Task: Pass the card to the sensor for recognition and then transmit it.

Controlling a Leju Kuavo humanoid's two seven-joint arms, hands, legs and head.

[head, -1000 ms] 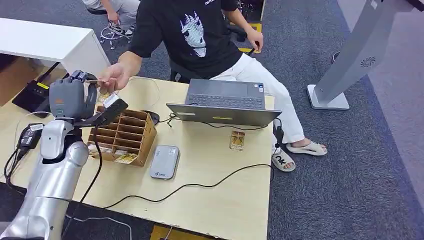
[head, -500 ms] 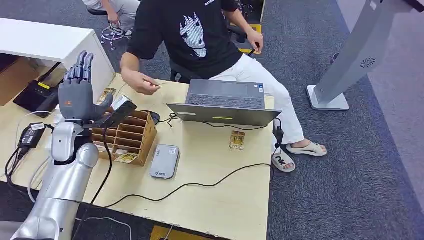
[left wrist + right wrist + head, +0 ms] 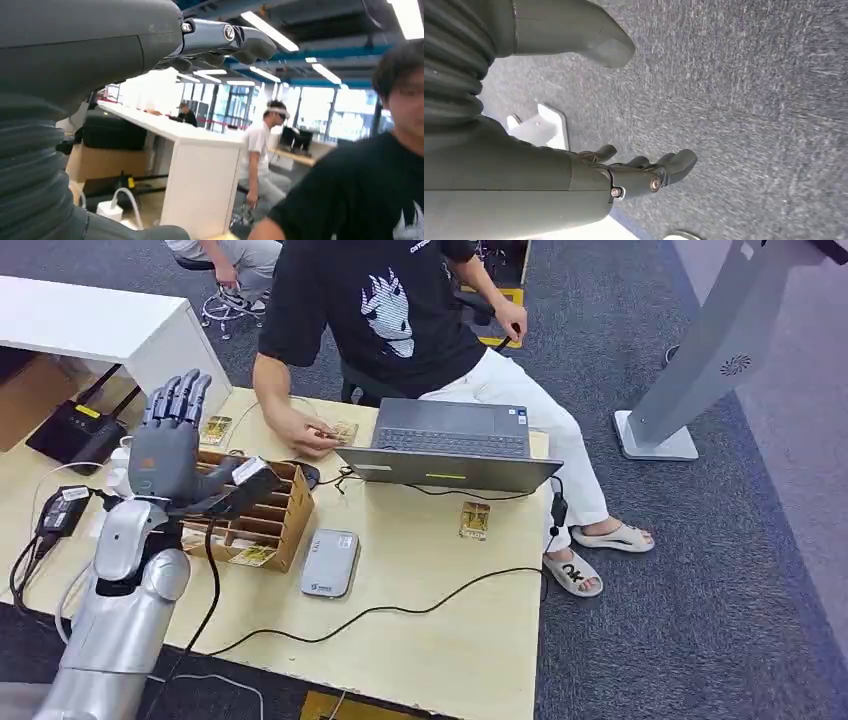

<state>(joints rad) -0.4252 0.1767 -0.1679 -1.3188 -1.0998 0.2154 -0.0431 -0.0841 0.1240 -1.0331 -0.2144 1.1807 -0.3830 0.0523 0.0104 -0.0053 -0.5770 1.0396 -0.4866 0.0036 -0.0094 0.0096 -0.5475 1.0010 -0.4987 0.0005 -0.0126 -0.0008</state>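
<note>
- Two robot hands, neither holds a card: left hand is raised above the table's left end, fingers straight and spread, released; reads as a hand that has given its card away.
- Right hand hangs over grey carpet, fingers apart, nothing in it.
- Wooden divider box sits just beside the left hand, within that arm's reach; probably the card supply. One card lies at its near corner.
- Grey sensor lies flat on the table, near the box, top face up for scanning.
- Person's hand rests on the table's far edge beside the laptop, touching the card. So the card is with the person.
- Card lies flat or nearly so, long axis looks roughly along the table's far edge; too small to tell which face is up.
- Another card lies on the table right of the sensor, long axis pointing away from the robot.
</note>
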